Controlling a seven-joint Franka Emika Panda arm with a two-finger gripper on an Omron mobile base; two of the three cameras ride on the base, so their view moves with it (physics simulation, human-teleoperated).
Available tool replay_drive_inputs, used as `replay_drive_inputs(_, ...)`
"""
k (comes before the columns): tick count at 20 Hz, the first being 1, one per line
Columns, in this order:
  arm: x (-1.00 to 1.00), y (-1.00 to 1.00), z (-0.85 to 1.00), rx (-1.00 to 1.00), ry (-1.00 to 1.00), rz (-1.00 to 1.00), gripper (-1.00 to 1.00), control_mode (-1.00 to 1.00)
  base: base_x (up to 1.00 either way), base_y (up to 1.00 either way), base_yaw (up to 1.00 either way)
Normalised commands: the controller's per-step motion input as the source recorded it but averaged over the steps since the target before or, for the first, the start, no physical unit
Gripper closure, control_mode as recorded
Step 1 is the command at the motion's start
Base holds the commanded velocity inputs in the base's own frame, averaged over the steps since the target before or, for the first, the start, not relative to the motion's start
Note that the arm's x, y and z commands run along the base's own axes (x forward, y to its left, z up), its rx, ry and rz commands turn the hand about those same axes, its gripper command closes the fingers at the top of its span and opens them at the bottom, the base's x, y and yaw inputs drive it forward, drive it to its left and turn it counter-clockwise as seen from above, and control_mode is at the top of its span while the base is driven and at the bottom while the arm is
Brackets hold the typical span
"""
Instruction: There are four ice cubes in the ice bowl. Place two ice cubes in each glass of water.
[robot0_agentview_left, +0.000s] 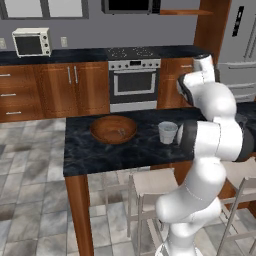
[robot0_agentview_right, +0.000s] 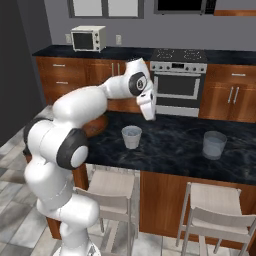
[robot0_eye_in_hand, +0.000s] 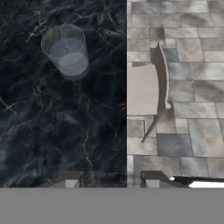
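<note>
Your gripper (robot0_agentview_right: 149, 116) hangs above the dark marble counter (robot0_agentview_right: 170, 145), pointing down, high over its front edge, between the two glasses of water (robot0_agentview_right: 131, 136). Whether the fingers hold an ice cube, or how wide they stand, you cannot tell: the tips are too small and dark here. In the hand view a glass (robot0_eye_in_hand: 67, 51) sits off to the upper left rather than under the fingers, so judge that you are not yet lined up for a drop. The second glass (robot0_agentview_right: 214, 144) stands well apart to the right. The ice bowl (robot0_agentview_left: 113, 129) rests at the left of the counter, with something pale inside, probably ice. The stools (robot0_agentview_right: 110, 190) below do not obstruct.
</note>
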Motion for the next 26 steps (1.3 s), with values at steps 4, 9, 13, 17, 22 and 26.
replay_drive_inputs(4,0.0,-0.97,-0.18,-0.01,0.0,0.0,1.0,-1.0,0.0,0.0,0.0)
replay_drive_inputs(9,0.0,-1.0,-0.22,-0.01,0.0,0.0,1.0,-1.0,0.0,0.0,0.0)
replay_drive_inputs(13,0.0,-0.94,-0.23,-0.01,0.0,0.0,1.0,-1.0,0.0,0.0,0.0)
replay_drive_inputs(17,0.0,-0.74,-0.18,0.0,-0.04,0.0,1.0,-1.0,0.0,0.0,0.0)
replay_drive_inputs(22,0.0,-0.55,-0.11,0.0,-0.06,0.0,1.0,-1.0,0.0,0.0,0.0)
replay_drive_inputs(26,0.07,-0.4,-0.07,0.0,-0.04,0.03,1.0,-1.0,0.0,0.0,0.0)
